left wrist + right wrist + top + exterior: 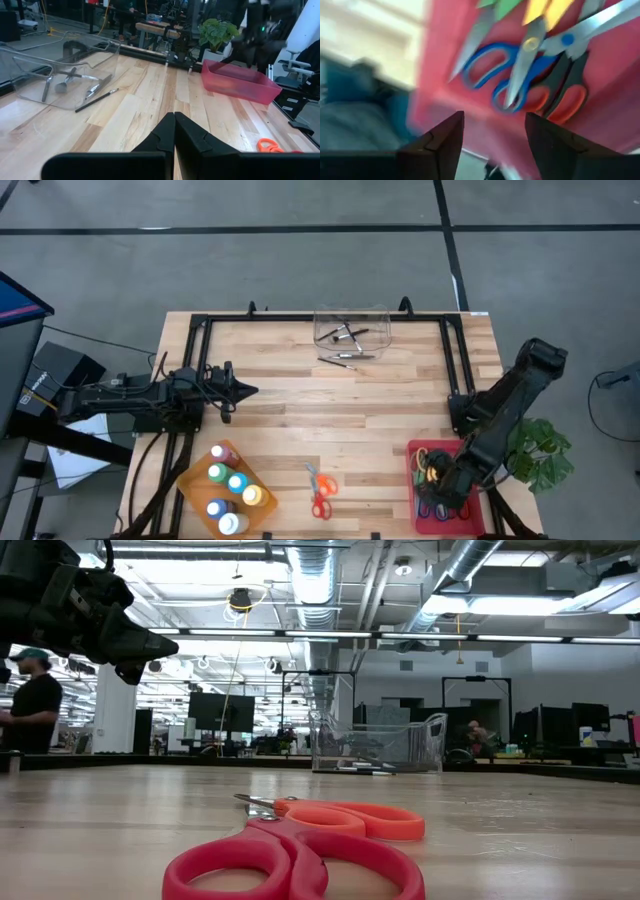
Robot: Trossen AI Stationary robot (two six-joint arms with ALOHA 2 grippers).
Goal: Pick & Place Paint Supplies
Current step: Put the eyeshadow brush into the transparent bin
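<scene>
Nearby, orange scissors [319, 491] loose — bottle tray [190, 490], brush bin [350, 326]

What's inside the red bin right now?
The red bin holds several scissors: blue-handled scissors, a black-and-orange pair, with green and yellow handles above. The right gripper hovers over it, covering part of the contents.

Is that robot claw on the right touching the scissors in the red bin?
Apart. The right wrist view shows the right gripper open with nothing between its fingers, the blue scissors lying beyond them in the red bin.
</scene>
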